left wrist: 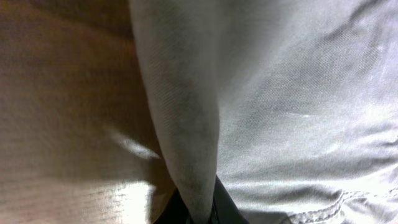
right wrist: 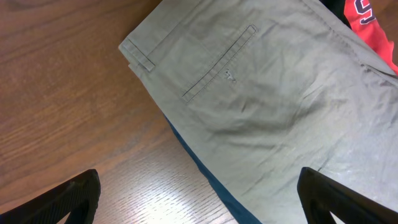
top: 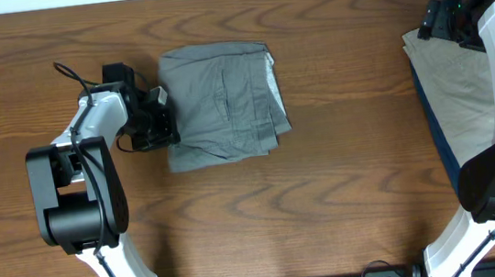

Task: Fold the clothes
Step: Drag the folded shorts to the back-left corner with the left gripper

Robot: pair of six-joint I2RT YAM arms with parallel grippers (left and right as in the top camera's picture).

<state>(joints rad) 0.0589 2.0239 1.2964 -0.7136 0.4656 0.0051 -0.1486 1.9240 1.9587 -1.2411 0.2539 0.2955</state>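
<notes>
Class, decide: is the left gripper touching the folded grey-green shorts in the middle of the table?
Touching. The left wrist view shows a raised fold of the grey-green shorts pinched in the left gripper at the bottom of the picture.

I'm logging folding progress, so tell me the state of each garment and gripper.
grey-green shorts: folded, left edge pinched.
left gripper: shut on the grey-green shorts.
beige shorts: unfolded, topping the pile.
blue garment: under beige shorts, edge showing.
right gripper: open above beige shorts.
</notes>
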